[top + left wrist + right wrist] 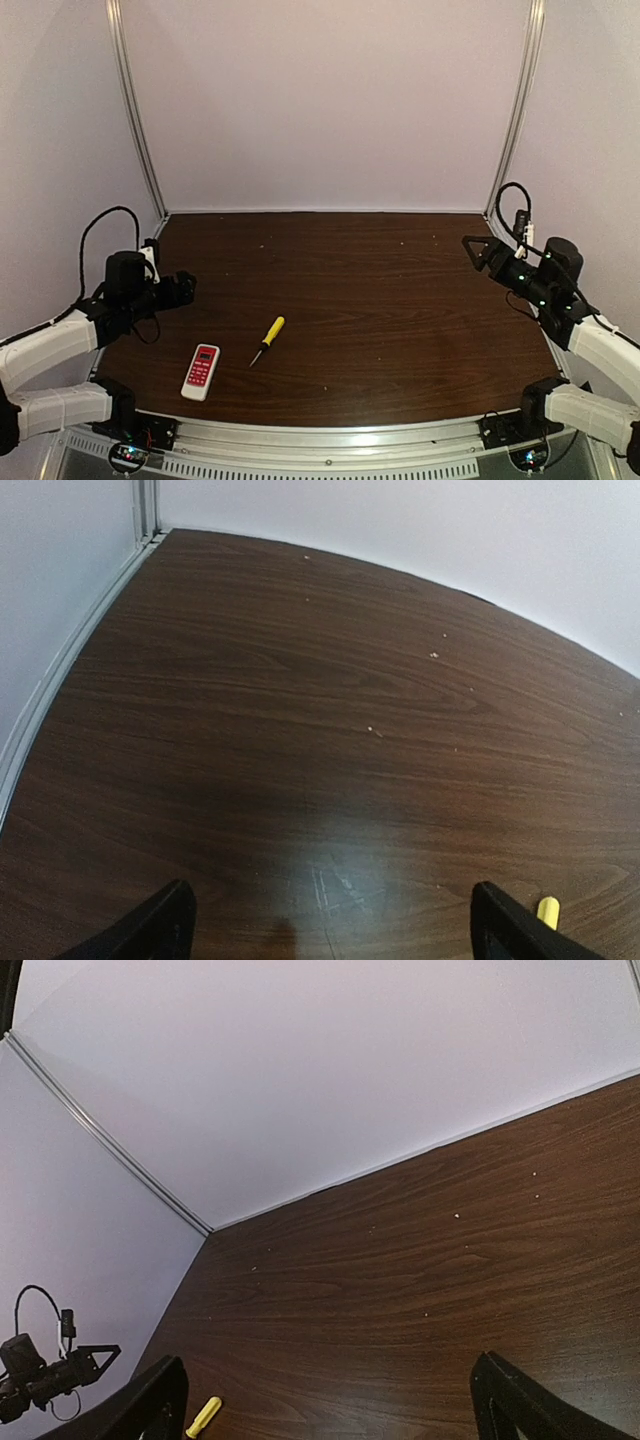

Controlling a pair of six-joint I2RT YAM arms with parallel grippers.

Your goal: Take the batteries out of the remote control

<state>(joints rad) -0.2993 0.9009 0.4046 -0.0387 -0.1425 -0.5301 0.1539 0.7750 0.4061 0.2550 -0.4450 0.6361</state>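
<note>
The remote control (201,371) lies flat near the table's front left, red button face up, white edges. No batteries show; they are hidden or out of view. My left gripper (186,286) hovers at the left edge, behind the remote, open and empty; its fingertips (160,925) stand wide apart over bare wood. My right gripper (478,251) is raised at the far right, open and empty, its fingertips (520,1405) wide apart.
A yellow-handled screwdriver (268,339) lies right of the remote, tip toward the front; its handle also shows in the left wrist view (547,911) and in the right wrist view (203,1415). White walls with metal corner rails enclose the dark wooden table (380,300).
</note>
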